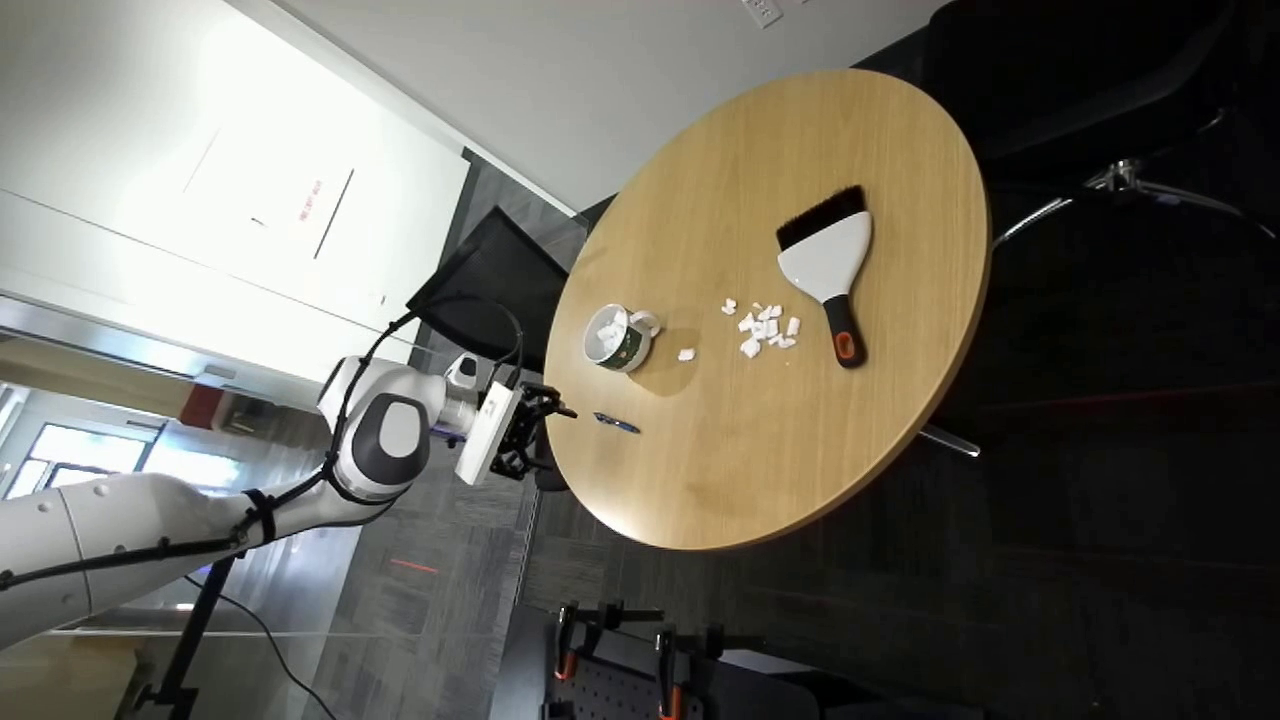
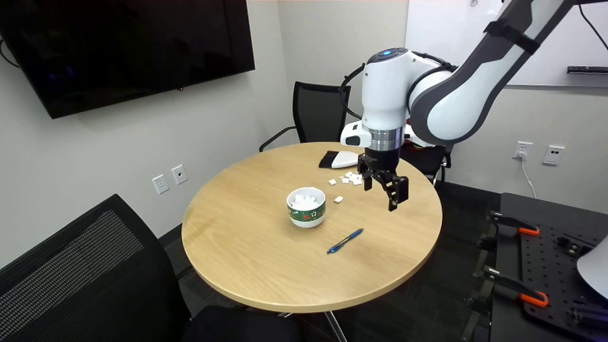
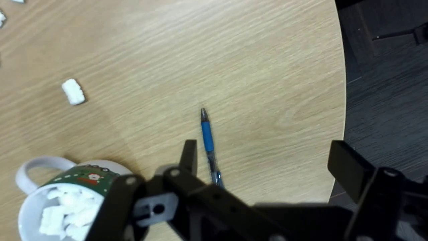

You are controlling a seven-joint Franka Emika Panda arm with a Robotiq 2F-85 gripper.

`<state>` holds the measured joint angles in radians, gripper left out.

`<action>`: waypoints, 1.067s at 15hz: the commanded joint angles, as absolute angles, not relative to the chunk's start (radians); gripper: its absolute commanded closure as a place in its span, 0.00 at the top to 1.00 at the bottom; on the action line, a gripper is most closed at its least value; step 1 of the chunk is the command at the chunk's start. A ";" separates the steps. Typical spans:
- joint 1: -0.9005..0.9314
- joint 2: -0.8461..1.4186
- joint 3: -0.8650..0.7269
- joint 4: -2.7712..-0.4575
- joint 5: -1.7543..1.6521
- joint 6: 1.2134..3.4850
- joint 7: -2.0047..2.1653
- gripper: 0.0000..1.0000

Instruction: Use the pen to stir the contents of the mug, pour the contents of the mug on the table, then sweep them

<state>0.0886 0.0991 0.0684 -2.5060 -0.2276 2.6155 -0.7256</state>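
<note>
Ballpoint (image 2: 345, 241) lies between mug (image 2: 306, 217) and edge of the table (image 2: 242, 232). I have the end effector (image 3: 263, 155) spread wide, empty.

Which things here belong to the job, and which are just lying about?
Job:
blue pen
green-banded white mug
white pieces inside and scattered
round wooden table
hand brush, probably for sweeping

Just around:
black mesh chairs
wall-mounted screen
orange-tipped clamps

Arm (image 2: 451, 118), upper right in an exterior view: white shell (image 2: 385, 90), dark grey panels (image 2: 419, 115), black cable (image 2: 446, 67), silvery ring (image 2: 385, 139), blue light (image 2: 387, 52). Gripper (image 3: 264, 157): black, angular, round screws (image 3: 174, 172).
</note>
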 commanded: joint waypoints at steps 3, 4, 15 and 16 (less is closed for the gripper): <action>0.076 0.105 0.082 -2.494 -0.229 2.613 -0.739 1.00; 0.080 0.125 0.073 -2.483 -0.261 2.642 -0.686 1.00; 0.112 0.428 0.090 -2.256 -0.393 2.736 -0.524 1.00; 0.110 0.453 0.099 -2.237 -0.387 2.737 -0.533 1.00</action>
